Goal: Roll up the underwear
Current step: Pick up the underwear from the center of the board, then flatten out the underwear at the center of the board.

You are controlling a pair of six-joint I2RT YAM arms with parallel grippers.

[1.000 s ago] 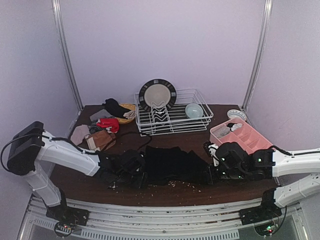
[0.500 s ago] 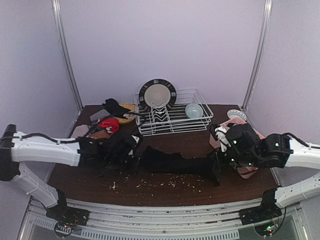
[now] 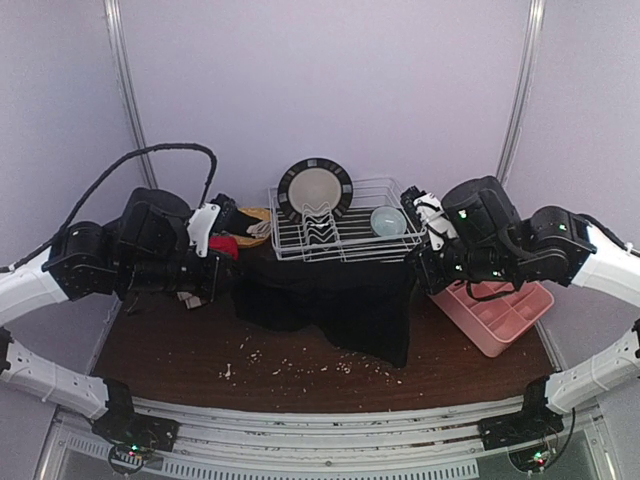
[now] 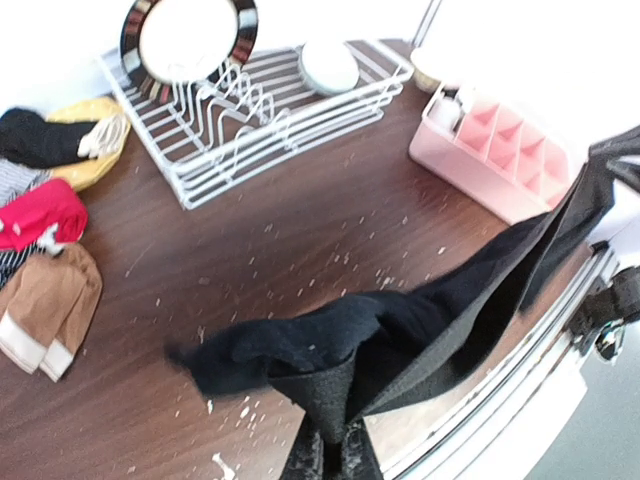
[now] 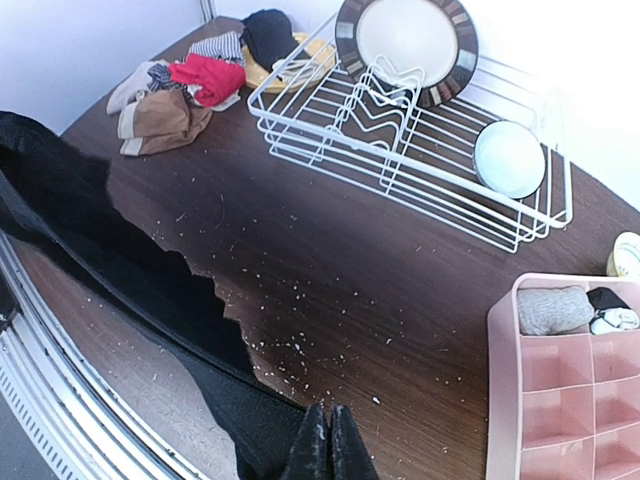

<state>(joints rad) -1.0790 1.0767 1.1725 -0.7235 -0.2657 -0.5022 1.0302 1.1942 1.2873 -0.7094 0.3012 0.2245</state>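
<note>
A black underwear (image 3: 330, 305) hangs stretched in the air between both raised arms, its lower edge drooping toward the table. My left gripper (image 3: 226, 278) is shut on its left end; in the left wrist view the fingers (image 4: 328, 445) pinch a fold of the black cloth (image 4: 400, 320). At the right end my right gripper (image 3: 420, 268) is shut too, with the cloth (image 5: 120, 270) trailing off to the left of its closed tips (image 5: 325, 410). More underwear lies at the back left: red (image 5: 210, 75), brown (image 5: 165, 118) and black (image 5: 268, 30).
A white wire dish rack (image 3: 345, 240) with a plate (image 3: 315, 188) and a bowl (image 3: 388, 220) stands at the back. At the right is a pink compartment tray (image 3: 500, 315) holding rolled cloth pieces (image 5: 555, 308). Crumbs (image 3: 300, 360) are scattered over the brown table.
The left gripper closed on the black underwear. Both arms then rose from the table, lifting the underwear and stretching it between them.
</note>
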